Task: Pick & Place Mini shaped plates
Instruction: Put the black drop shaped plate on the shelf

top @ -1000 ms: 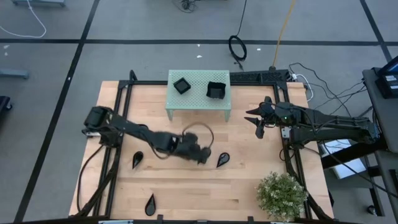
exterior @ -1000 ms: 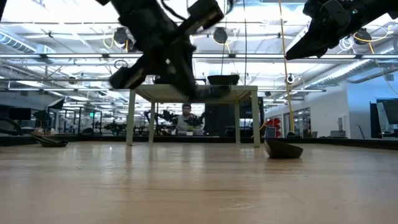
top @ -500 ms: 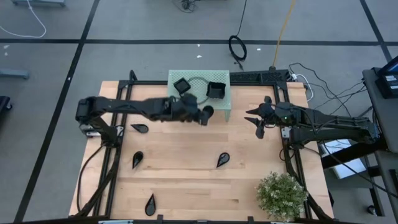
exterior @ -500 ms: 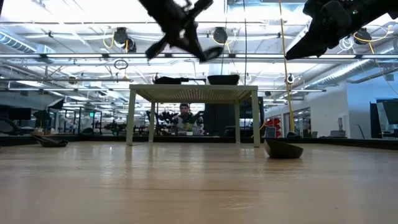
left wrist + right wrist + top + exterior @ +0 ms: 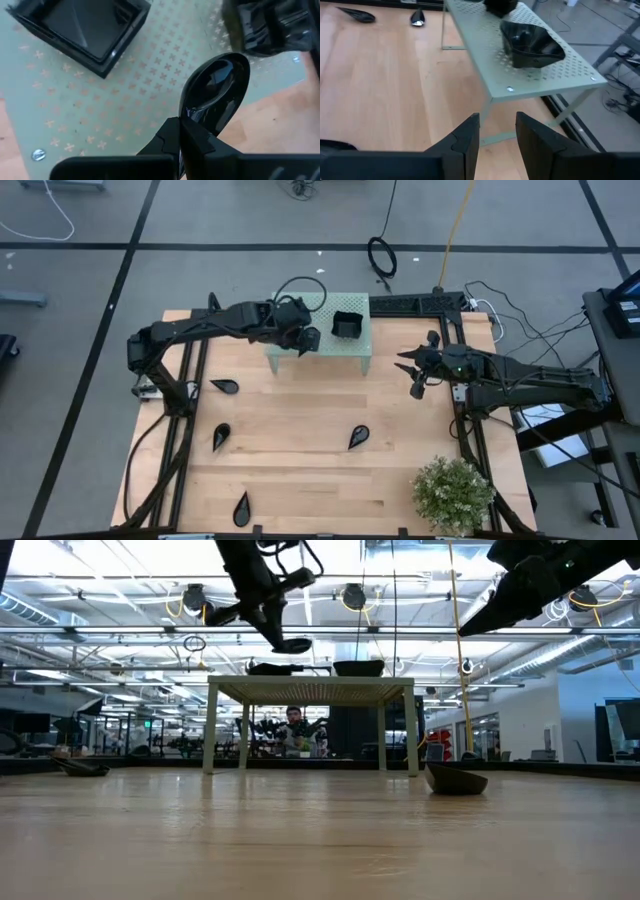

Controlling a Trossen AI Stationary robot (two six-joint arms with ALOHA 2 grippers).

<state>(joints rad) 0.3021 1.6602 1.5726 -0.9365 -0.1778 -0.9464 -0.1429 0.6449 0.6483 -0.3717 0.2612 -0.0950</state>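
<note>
Left gripper (image 5: 305, 340): over the near left part of the pale green perforated stand (image 5: 352, 348), fingers pinched tight on the narrow end of a teardrop plate (image 5: 216, 90). In the left wrist view the held plate hangs above the stand's perforated top, partly past its edge, clear of the surface. In the low view it sits above the stand's top.

Square plate (image 5: 85, 27): resting on the stand, near the held plate, not touching it.

Wavy-edged plate (image 5: 347, 325): on the stand's right part; also seen in the right wrist view (image 5: 530, 44).

Teardrop plates on the wooden tabletop (image 5: 290, 470): one near the left frame (image 5: 226, 386), one lower left (image 5: 221, 436), one at the near edge (image 5: 241, 507), one near the centre (image 5: 358, 437). All well apart.

Right gripper (image 5: 418, 373): raised over the tabletop's right side, well apart from the stand, fingers parted, nothing between them.

Potted plant (image 5: 454, 493): near right corner of the tabletop.
</note>
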